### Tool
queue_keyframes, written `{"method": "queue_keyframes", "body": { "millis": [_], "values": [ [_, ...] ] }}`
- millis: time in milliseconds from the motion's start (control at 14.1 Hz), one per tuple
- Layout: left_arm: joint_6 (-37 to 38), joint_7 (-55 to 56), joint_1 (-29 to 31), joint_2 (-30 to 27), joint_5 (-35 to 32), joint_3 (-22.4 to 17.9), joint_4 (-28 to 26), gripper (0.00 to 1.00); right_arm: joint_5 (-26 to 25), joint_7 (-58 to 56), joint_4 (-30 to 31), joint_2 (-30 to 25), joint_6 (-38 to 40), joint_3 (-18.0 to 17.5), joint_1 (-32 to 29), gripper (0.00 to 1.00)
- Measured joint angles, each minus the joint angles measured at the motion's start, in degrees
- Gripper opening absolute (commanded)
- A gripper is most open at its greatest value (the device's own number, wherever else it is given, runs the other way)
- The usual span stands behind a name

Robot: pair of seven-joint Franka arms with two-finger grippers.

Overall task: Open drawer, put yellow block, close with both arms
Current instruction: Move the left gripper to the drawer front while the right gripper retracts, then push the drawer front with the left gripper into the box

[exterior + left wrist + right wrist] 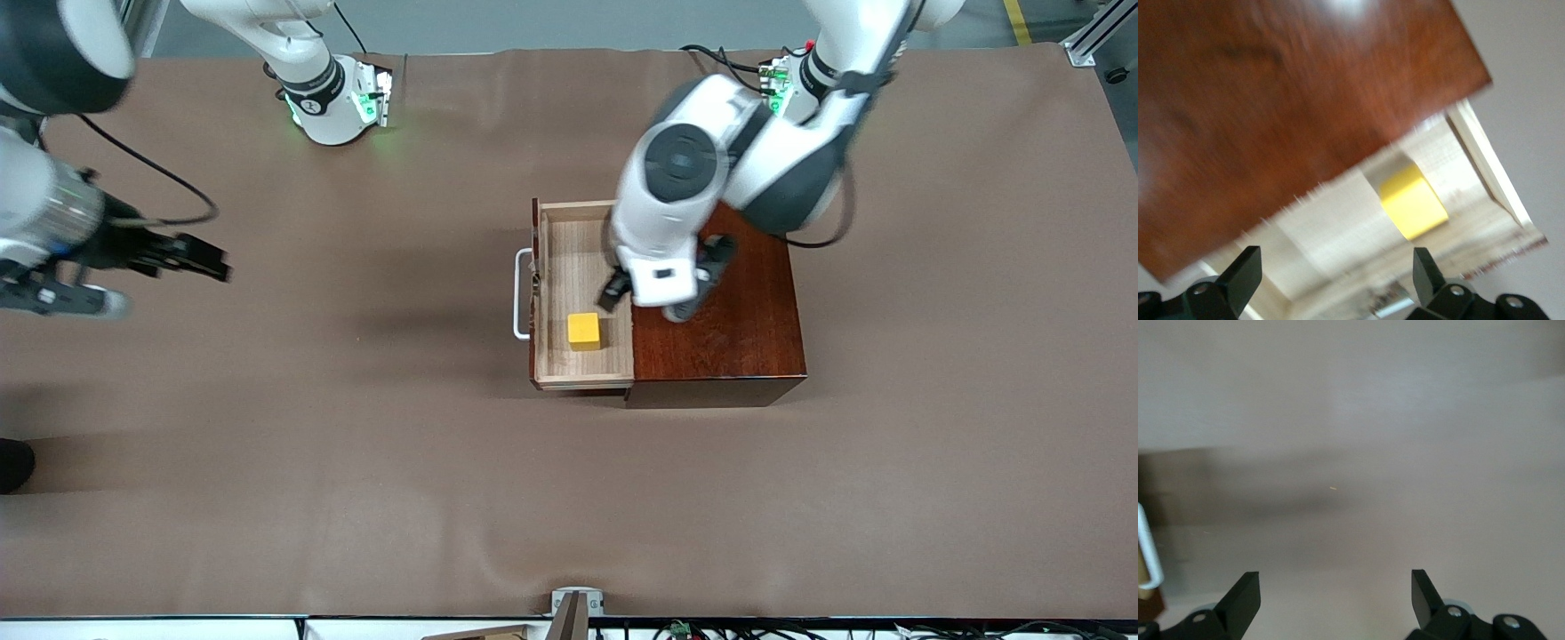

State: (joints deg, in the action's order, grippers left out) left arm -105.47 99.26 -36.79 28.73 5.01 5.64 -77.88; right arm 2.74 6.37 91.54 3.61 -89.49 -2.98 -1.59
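The drawer [576, 262] is pulled out of the dark reddish-brown box [725, 333], with its white handle [520, 295] toward the right arm's end. The yellow block [584, 331] lies in the drawer, at its end nearer the front camera. My left gripper [622, 293] is open and empty over the seam between the box top and the drawer. The left wrist view shows its open gripper [1336, 273] over the drawer [1331, 230], with the block [1411, 200] and the box [1285, 87]. My right gripper [209, 260] is open and empty over bare table, away from the handle [1148, 553].
The brown table cover [356, 462] is bare around the box. The arms' green-lit bases [342, 98] stand at the table's edge farthest from the front camera. A small mount [576, 609] sits at the edge nearest that camera.
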Motion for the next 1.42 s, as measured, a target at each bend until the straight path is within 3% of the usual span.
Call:
{"method": "queue_keyframes", "body": {
  "millis": [355, 639, 923, 1420],
  "values": [
    [-12.32, 22.27, -5.79, 5.07, 0.00, -0.45, 1.90, 1.00, -0.75, -6.07, 2.26, -1.94, -0.08, -0.01, -5.38, 1.00],
    [-17.62, 38.74, -10.79, 9.41, -0.02, -5.04, 4.88, 1.00, -0.94, -5.72, 2.17, -1.94, -0.10, -0.17, -5.46, 1.00],
    [-19.11, 41.36, -12.75, 11.91, 0.39, -4.54, 5.89, 1.00, -0.97, -5.70, 1.96, -1.95, -0.31, -0.17, -5.54, 1.00],
    [-16.41, 36.71, -12.81, 13.87, 0.48, -2.11, 5.81, 1.00, -0.97, -5.70, 1.58, -1.96, -0.69, -0.38, -5.54, 1.00]
  ]
}}
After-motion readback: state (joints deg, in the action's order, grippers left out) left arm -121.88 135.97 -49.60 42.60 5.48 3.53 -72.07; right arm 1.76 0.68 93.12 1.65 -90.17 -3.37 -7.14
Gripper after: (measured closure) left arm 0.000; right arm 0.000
